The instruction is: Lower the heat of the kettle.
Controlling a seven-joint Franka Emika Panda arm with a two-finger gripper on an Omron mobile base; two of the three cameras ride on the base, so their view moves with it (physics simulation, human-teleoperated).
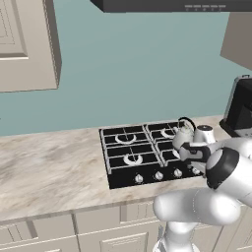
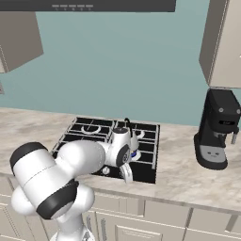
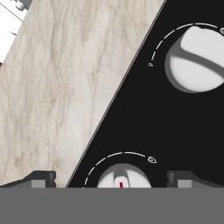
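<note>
The tool (image 3: 111,179) is hanging wide open and empty over the hob's (image 3: 144,131) front edge, its fingers straddling a knob (image 3: 121,178) at bottom centre, apparently lining up to turn it. The kettle (image 1: 184,134) is sitting on a right burner, mid-right in the left base view, by the tabletop (image 1: 49,167).

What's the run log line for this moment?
gripper: open | straddling stove knob | kettle: on front burner | phase: pre-grasp

One kettle (image 1: 183,136), four stove knobs (image 1: 158,175)
</note>
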